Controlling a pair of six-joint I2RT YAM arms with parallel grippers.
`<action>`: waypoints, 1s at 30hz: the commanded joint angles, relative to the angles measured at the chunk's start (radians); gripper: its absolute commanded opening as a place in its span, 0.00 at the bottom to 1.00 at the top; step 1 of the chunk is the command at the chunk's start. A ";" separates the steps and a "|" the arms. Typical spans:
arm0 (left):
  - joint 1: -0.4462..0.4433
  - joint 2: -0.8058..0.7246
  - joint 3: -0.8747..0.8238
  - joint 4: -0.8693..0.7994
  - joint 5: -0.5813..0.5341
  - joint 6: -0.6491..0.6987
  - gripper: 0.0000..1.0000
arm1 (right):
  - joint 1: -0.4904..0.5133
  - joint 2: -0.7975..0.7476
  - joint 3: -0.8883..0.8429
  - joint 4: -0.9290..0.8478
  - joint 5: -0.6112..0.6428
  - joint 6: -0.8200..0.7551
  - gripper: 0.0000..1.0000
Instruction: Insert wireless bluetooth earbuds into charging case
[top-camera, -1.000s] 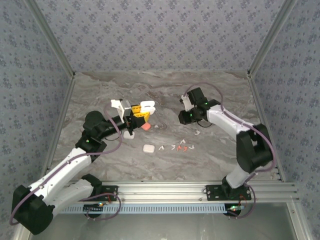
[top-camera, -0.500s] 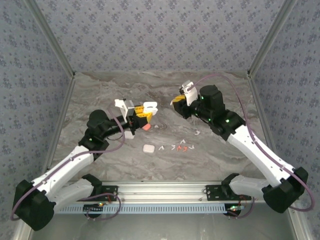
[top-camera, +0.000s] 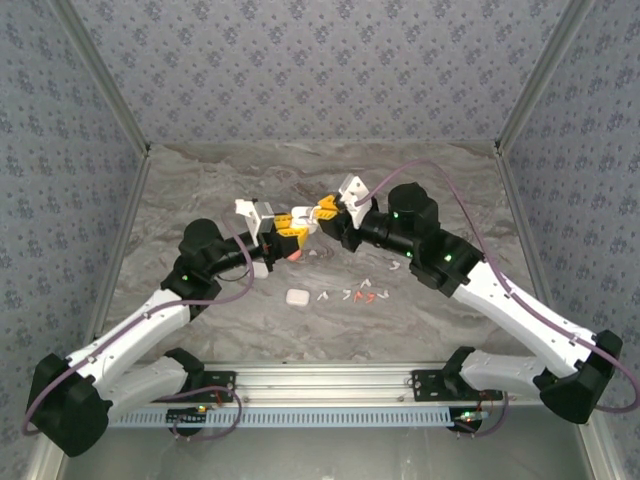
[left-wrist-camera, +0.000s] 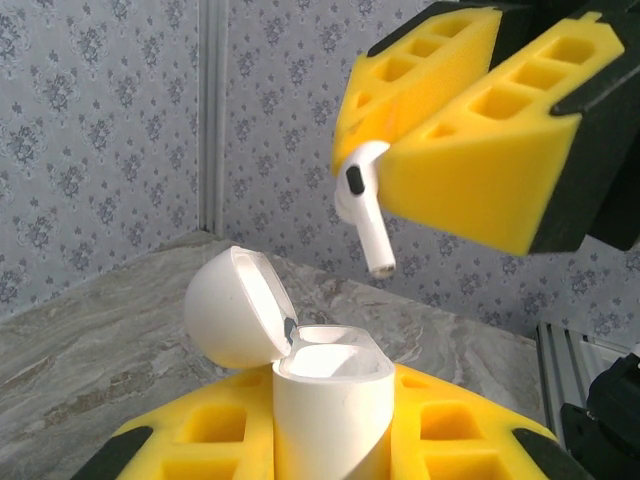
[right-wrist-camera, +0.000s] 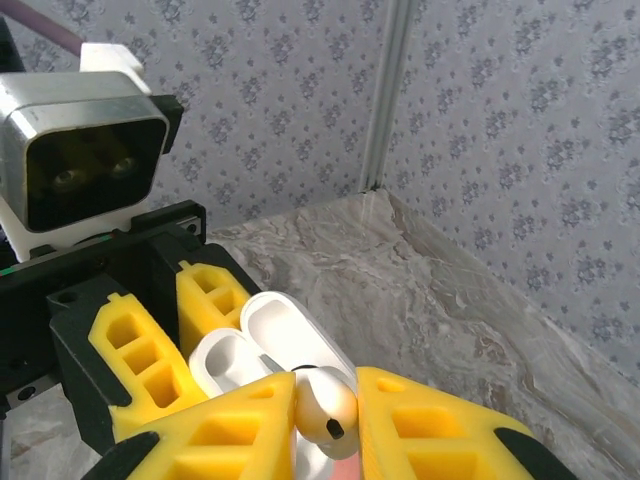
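White earbud pinched stem-down in right pincer, just above open charging case clamped in left pincer. Loose earbuds and spare case on counter below, well apart. Right pincer closer to left than half a second ago.

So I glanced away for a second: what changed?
The right pincer, shut on a white earbud, swung left to the left pincer and now holds it above the open charging case, not yet in. The left pincer kept gripping that case; the loose earbuds and closed case on the table stayed put.
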 joint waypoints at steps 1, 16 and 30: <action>-0.007 0.006 0.046 0.041 0.016 -0.003 0.00 | 0.019 0.025 0.048 0.034 -0.019 -0.030 0.22; -0.011 0.002 0.045 0.038 0.016 0.002 0.00 | 0.047 0.070 0.085 0.027 -0.019 -0.039 0.22; -0.011 -0.001 0.044 0.038 0.010 0.003 0.00 | 0.053 0.086 0.105 -0.066 -0.022 -0.072 0.23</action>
